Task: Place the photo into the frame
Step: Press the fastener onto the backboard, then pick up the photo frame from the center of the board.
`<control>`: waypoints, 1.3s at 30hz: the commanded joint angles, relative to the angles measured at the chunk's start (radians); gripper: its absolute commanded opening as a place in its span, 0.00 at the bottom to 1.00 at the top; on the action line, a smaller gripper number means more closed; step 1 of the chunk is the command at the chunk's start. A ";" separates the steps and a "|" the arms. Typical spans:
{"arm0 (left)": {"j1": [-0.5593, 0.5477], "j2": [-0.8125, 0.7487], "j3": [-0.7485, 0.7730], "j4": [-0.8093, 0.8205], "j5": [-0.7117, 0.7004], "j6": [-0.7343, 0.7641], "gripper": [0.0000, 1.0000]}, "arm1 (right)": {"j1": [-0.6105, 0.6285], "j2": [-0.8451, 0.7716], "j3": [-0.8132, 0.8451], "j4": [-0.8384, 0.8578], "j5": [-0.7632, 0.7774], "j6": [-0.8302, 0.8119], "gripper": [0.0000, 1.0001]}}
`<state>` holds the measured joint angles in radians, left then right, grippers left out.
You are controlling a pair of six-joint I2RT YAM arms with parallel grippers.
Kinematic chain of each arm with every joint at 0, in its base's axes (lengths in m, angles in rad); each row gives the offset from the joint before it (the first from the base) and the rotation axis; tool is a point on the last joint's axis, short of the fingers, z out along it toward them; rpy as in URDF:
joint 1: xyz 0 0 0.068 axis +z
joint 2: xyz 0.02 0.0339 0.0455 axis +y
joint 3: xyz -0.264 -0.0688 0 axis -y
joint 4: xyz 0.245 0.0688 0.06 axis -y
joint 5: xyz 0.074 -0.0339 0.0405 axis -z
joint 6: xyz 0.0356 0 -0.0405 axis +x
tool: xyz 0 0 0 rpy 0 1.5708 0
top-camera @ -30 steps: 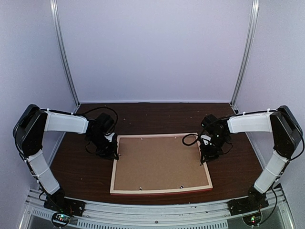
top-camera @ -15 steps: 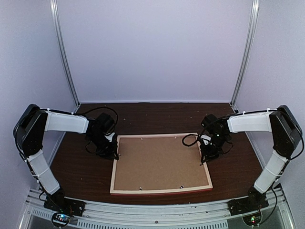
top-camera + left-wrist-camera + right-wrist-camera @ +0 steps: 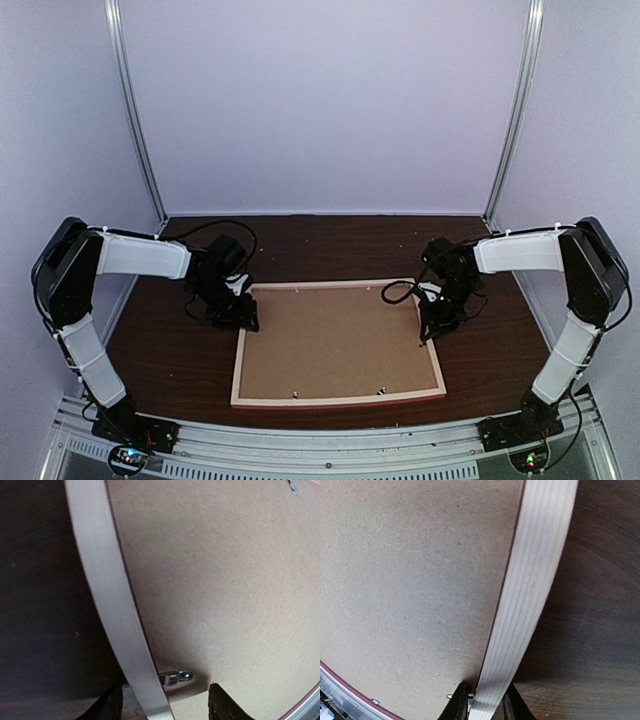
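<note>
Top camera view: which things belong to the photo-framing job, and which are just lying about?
Job: frame, back side up; backing board in it; left gripper and right gripper at its side rails; photo not in sight.
Just there: table; enclosure wall.

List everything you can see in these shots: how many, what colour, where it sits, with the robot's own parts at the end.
frame: one, pink-red moulding with pale wood back rails, lying face down mid-table
backing board: one, plain brown, set inside the frame
metal tabs: at least four, silver, along the frame's inner edge
table: one, dark brown wood grain, under everything
walls: pale lilac, behind and beside the table
photo: none in view
left arm: one, white and black, left side
right arm: one, white and black, right side
left gripper: one, black, open, straddling the frame's left rail
right gripper: one, black, closing on the frame's right rail
</note>
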<state>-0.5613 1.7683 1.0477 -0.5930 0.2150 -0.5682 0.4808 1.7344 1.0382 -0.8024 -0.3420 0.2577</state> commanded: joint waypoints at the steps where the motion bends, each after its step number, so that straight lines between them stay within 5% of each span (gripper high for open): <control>1: -0.005 -0.043 0.031 0.003 -0.104 0.061 0.64 | -0.001 0.092 -0.011 0.054 0.016 0.021 0.21; 13: -0.115 -0.195 0.032 0.083 -0.069 0.234 0.69 | -0.027 0.198 0.158 0.114 0.028 0.085 0.08; 22: -0.323 -0.045 0.186 0.111 0.015 0.404 0.69 | -0.029 0.306 0.338 0.183 -0.055 0.142 0.06; 27: -0.420 0.081 0.311 0.113 0.038 0.476 0.69 | -0.044 0.315 0.381 0.185 -0.107 0.132 0.15; 33: -0.471 0.190 0.395 0.081 0.034 0.556 0.69 | -0.073 0.234 0.339 0.162 -0.116 0.086 0.38; 39: -0.506 0.244 0.413 0.054 0.013 0.661 0.59 | -0.092 0.170 0.275 0.148 -0.109 0.070 0.42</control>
<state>-1.0466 1.9827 1.4246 -0.5232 0.2382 -0.0013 0.4011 1.9682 1.3510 -0.6567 -0.4473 0.3450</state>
